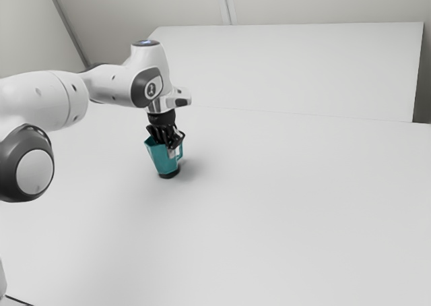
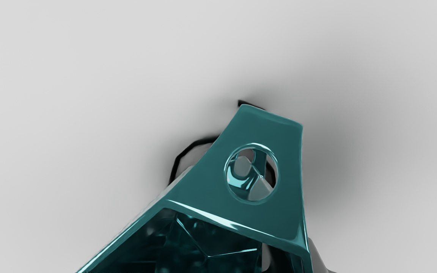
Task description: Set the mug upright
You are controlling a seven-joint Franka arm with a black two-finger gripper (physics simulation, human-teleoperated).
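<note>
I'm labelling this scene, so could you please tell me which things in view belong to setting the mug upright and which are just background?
For the job:
- glossy teal faceted mug
- black two-finger gripper
- white jointed robot arm

Background:
- smooth white tabletop
- large white rectangular panel beyond

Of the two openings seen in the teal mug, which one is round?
The smaller hole, in the flat part of the mug; the wide mouth beside it has straight edges and corners.
</note>
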